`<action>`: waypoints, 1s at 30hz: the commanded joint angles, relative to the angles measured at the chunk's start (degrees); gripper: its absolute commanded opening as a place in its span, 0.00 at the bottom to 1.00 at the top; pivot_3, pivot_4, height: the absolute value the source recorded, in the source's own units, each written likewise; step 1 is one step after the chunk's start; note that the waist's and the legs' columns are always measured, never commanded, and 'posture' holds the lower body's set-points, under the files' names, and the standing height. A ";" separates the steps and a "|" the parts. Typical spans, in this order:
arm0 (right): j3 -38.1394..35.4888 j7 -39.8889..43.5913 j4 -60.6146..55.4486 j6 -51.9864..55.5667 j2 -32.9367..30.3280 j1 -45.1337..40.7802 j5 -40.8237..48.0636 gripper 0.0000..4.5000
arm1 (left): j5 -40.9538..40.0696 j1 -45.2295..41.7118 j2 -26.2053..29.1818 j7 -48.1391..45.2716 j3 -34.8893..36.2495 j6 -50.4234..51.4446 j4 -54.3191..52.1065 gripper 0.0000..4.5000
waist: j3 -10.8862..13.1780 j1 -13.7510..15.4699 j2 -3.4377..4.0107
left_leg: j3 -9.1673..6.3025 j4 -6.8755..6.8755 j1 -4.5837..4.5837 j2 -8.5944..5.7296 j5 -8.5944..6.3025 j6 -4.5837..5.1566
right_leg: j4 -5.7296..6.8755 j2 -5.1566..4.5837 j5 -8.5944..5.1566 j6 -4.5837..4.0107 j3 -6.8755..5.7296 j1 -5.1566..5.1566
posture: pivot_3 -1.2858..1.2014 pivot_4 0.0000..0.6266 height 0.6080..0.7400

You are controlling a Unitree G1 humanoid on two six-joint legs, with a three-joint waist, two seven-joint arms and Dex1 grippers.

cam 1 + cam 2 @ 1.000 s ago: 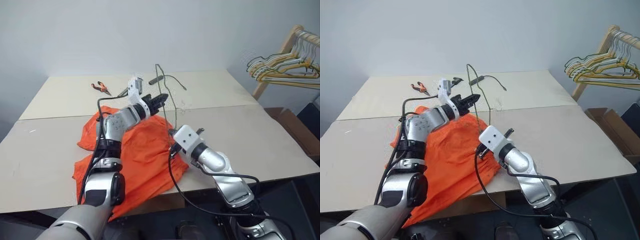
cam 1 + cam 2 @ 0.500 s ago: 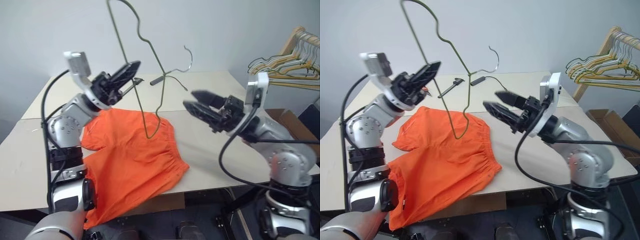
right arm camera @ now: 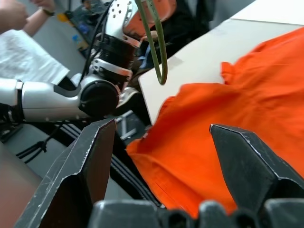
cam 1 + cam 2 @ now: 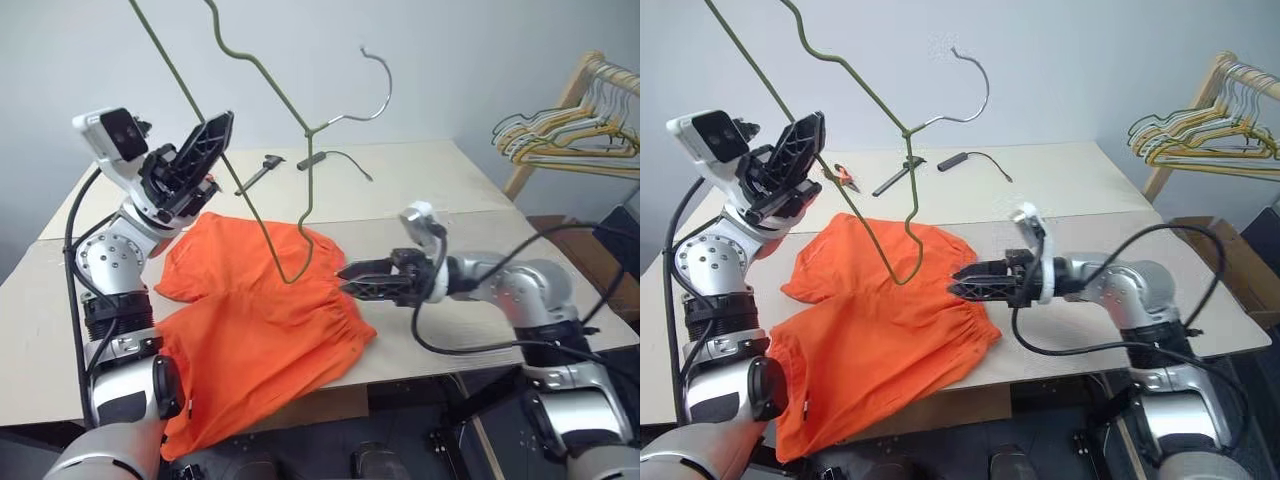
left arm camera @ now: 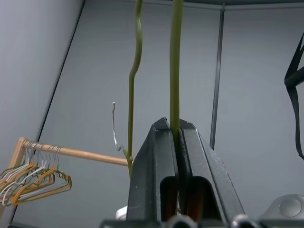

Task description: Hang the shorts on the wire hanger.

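Note:
The orange shorts [image 4: 250, 330] lie spread on the table, one leg drooping over the front edge. My left gripper [image 4: 220, 125] is raised above the table's left side, shut on one arm of the olive wire hanger [image 4: 262, 215]. The wire shows pinched between its fingers [image 5: 161, 142]. The hanger hangs tilted in the air, its hook [image 4: 378, 80] high up and its lower corner just above the shorts. My right gripper [image 4: 347, 279] points left, well above the table, open, with its fingertips in the air above the shorts' gathered right edge; nothing is between them [image 3: 161, 126].
Yellow and silver hangers [image 4: 565, 130] hang bunched on a wooden rack at the right. A black cable with a cylindrical end [image 4: 312, 158], a dark tool [image 4: 258, 170] and orange pliers [image 4: 843, 176] lie at the back of the table. A person's arm [image 3: 19, 14] is in the right wrist view.
My left gripper has carried the hanger up and to the left. My right gripper has opened, swung out to the right, then come back left, in the air above the shorts' right edge.

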 commanded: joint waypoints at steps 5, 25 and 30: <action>-0.11 -3.27 3.86 -1.68 9.03 -5.50 -3.30 0.84 | -3.39 0.10 -1.26 1.45 1.98 -0.30 -2.26 0.00 | 0.00 0.08 0.00 | -0.03 0.04 -0.02 -0.01 0.00 0.00 | 0.03 -0.05 0.01 0.01 -0.04 -0.01 | 0.50 0.00 1.00; -1.11 -4.91 0.81 1.35 14.43 -7.28 -2.51 0.65 | -2.97 1.92 -2.84 2.71 1.12 -2.64 -3.38 0.00 | 0.00 -0.15 0.00 | -0.06 0.05 -0.07 -0.03 0.00 -0.01 | 0.13 -0.08 0.02 0.01 -0.09 -0.06 | 0.50 0.00 1.00; -1.16 -5.43 1.17 1.02 14.94 -7.25 -3.07 0.25 | -2.45 1.87 -2.83 3.20 0.99 -3.24 -3.22 0.00 | 0.00 -0.16 0.00 | -0.06 0.05 -0.06 -0.03 0.00 -0.01 | 0.13 -0.07 0.02 0.01 -0.08 -0.06 | 0.50 0.00 1.00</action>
